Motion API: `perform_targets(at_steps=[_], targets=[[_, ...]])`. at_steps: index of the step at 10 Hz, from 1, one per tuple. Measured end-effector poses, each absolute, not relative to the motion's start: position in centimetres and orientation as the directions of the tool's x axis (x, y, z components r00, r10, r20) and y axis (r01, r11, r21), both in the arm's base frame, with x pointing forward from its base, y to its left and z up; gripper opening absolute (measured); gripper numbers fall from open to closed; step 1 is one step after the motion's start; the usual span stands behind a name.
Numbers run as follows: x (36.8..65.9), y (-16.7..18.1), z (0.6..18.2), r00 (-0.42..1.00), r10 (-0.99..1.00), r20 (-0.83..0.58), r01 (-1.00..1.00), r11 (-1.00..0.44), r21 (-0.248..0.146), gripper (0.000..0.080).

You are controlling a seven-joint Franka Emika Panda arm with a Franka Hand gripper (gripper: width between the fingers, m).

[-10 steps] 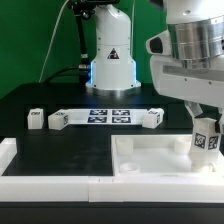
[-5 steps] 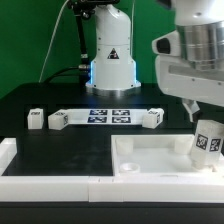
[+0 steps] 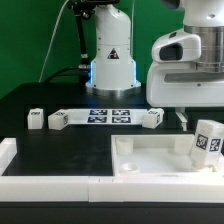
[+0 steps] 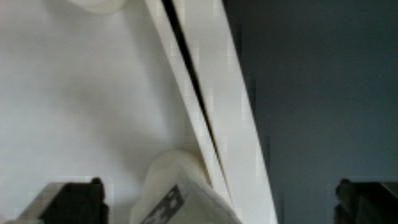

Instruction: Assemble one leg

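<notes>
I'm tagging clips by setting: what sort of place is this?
Probably a robotics lab bench: a robot arm base on a black table, a green backdrop, and a marker board of fiducial tags.

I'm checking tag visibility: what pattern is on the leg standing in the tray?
A black-and-white square tag on the white leg; shows best in the exterior view.

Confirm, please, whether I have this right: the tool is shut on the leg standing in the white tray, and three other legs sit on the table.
Not quite: the tool is open, spread clear of the leg, as the wrist view shows. The leg does stand in the white tray, and three other legs sit on the table.
</notes>
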State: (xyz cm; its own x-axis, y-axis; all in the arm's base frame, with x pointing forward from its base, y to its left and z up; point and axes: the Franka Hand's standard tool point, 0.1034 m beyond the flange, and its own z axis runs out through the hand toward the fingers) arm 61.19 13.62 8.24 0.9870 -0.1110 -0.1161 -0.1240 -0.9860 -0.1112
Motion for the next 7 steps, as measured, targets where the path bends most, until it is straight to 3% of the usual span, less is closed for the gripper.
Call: perform_targets(at_steps=[4,6,7], targets=[[61.36,13.32,8.30,0.964,0.258,-0.066,0.247,-0.959,-0.139,0.0649],[61.37,13.17,8.26,0.884,0.466,-0.035,0.457,-0.877,-0.148,0.0649],[61.63,13.21,8.24,0.867,0.498,-0.017,0.491,-0.860,-0.137,0.0649]])
